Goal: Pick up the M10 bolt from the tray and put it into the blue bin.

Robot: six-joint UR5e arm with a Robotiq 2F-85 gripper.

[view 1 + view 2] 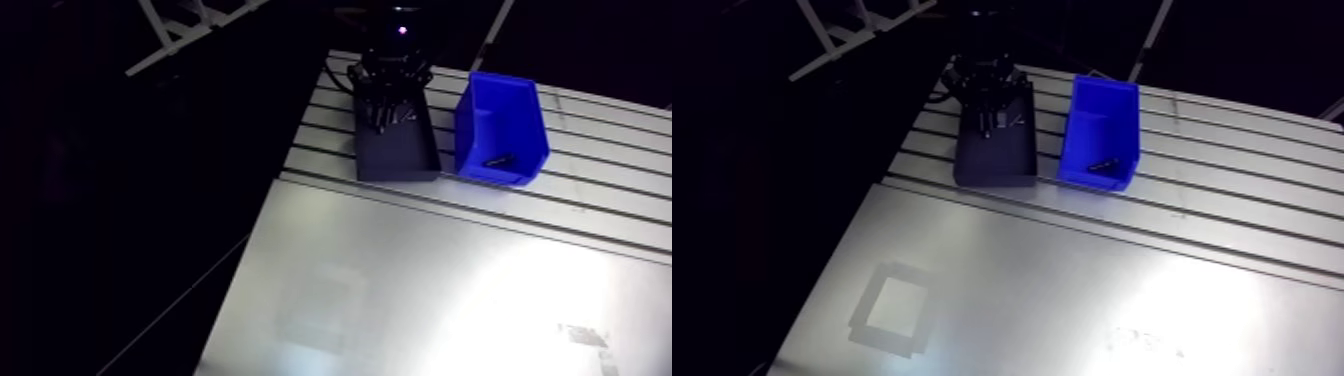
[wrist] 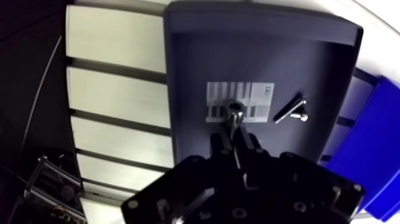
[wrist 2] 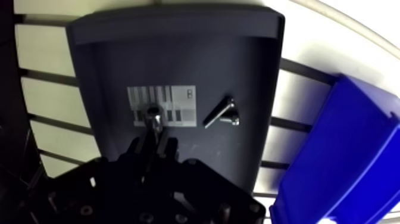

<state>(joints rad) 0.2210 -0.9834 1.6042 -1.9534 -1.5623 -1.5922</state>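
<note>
The slotted tabletop (image 2: 113, 98) carries a dark tray (image 2: 190, 71). Over the tray's label (image 2: 259, 98), the gripper (image 2: 235, 138) has its fingers nearly closed, pinching a bolt (image 2: 233, 109) by the shank. A second bolt (image 2: 291, 110) lies loose just beside it. The blue bin (image 2: 369, 149) stands rightmost. With so narrow a hold, the bolt could twist or slip out during the carry.

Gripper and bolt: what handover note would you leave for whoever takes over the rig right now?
The gripper is shut on a bolt, held upright over the label in the tray.
A second bolt lies beside it on the tray floor.
The bin stands next to the tray, with a dark piece inside.
Done: grasp. Left: lift, carry to the bin, release.
</note>
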